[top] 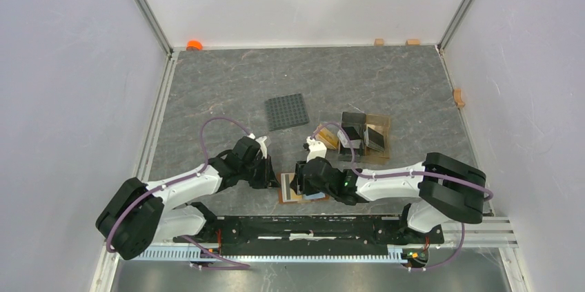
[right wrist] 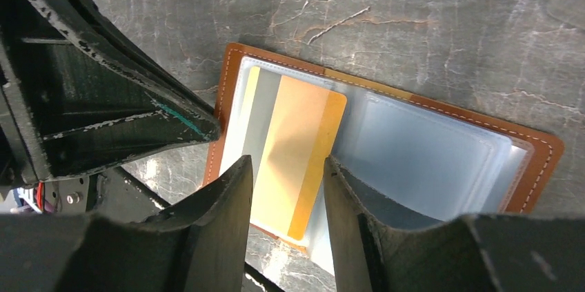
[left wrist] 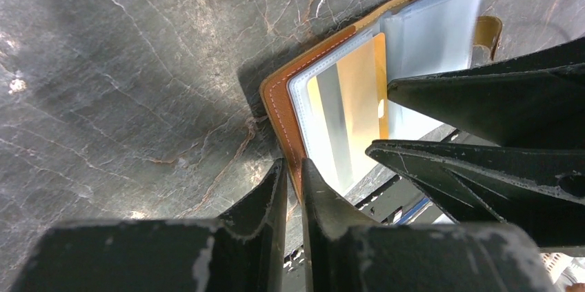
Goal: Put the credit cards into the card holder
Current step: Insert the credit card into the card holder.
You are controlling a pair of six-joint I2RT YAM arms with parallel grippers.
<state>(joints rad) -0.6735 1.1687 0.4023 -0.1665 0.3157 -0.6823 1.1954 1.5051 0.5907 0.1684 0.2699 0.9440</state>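
Right jaws stand about half open, straddling the yellow card [right wrist: 298,147], a finger near each long edge. The card's far end reaches ahead of the tips and the card lies inside a clear sleeve [right wrist: 238,102], with only a strip along its right edge out.

Left jaws are almost closed, pinching the brown leather edge of the wallet [left wrist: 278,109] right at their tips and steadying it on the tabletop [left wrist: 124,85]. The wallet lies open just ahead of both sets of jaws, with empty clear pockets [right wrist: 428,161] off to the right jaws' right side.

The card looks a touch skewed against the sleeve's edge. The best play, I'd say, is to square it up first, then drive it sideways toward the left jaws, low and flat, so the leading corners don't snag. The left pinch must hold firm, or the wallet will likely skid away from the push. Release only once the card seats fully.
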